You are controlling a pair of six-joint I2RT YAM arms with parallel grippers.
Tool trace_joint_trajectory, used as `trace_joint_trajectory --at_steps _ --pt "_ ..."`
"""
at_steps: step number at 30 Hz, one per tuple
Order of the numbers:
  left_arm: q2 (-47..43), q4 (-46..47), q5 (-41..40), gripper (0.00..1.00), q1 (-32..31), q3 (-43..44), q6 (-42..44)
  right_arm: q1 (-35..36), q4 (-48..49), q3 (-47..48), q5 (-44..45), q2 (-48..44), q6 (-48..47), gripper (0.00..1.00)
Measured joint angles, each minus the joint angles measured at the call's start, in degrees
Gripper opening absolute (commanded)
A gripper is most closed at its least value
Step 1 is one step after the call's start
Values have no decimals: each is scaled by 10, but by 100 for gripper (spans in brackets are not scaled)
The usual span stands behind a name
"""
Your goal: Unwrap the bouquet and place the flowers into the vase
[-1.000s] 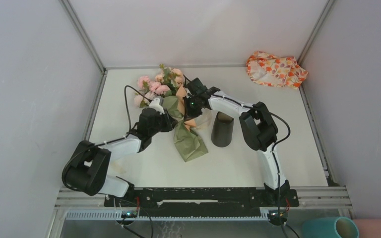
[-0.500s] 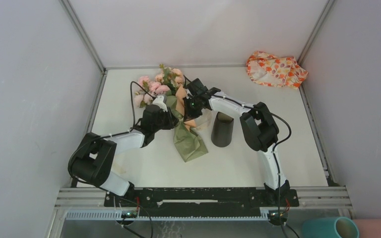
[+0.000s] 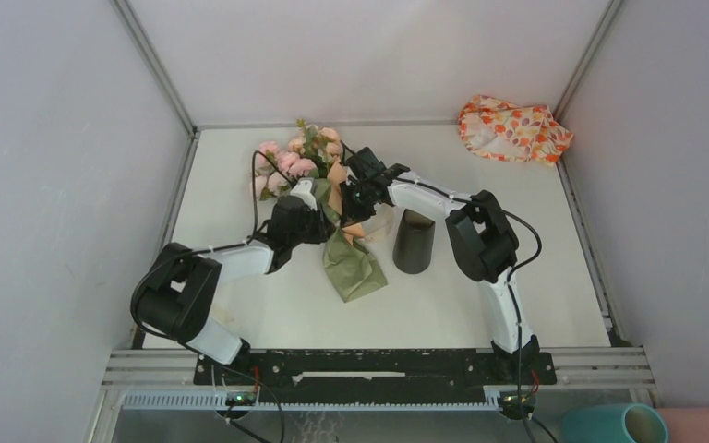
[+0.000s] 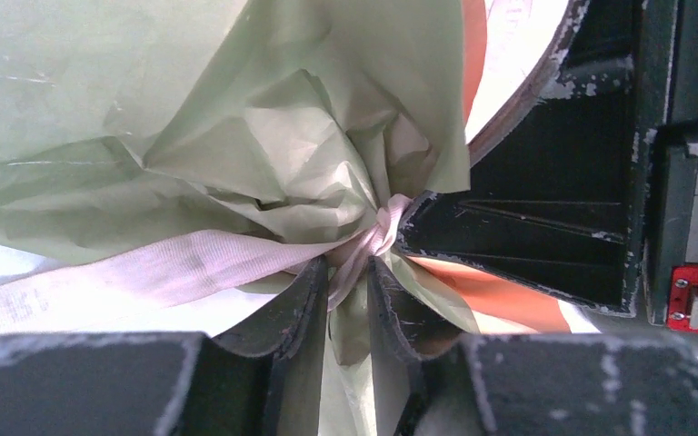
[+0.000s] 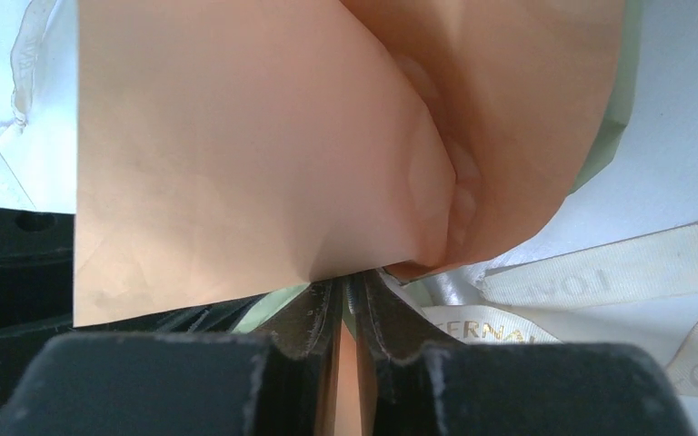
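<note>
Left gripper (image 4: 350, 272) sits just left of the vase (image 3: 414, 242), jaws nearly together and around the cream ribbon (image 4: 173, 263) right at its knot (image 4: 383, 227) but not gripping it yet, w/ a fold of sage-green paper (image 4: 236, 118) lying btwn them too. Bouquet (image 3: 305, 157) lies on the table (image 3: 480, 305) left of and beyond the vase: rose heads farthest from it, green wrap tail splayed flat just left of the vase foot. Right gripper (image 5: 350, 292) reaches in from the vase side, fingers pressed close on the edge of the orange-brown paper (image 5: 254, 154); only a thin sliver of sheet shows in the slot.

Handling, my read: whole thing is light and soft. Paper creases and tears easily, so pull slow, no jerks. Ribbon looks flat & slick, prob slips unless pinched close to the knot, which is also the best spot for loosening. Paper is best taken at a free edge, as the right side has it. Stems are hidden under the wrap, so can't tell how stiff; likely the only firm part, so grab there for the lift. Rose heads are fragile, don't squeeze. Vase stands upright, looks narrow, prob tips if bumped.
</note>
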Motion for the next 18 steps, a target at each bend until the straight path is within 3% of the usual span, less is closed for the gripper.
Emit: trace_joint_trajectory --at_steps 5,13,18 --pt "0 -2 -2 26 -11 0 0 0 0 0 0 0 0 17" --pt "41 -28 -23 1 -14 33 -1 2 0 -1 0 -2 0 17" --pt "39 -60 -52 0 -15 52 -8 3 2 -3 0 -9 0 17"
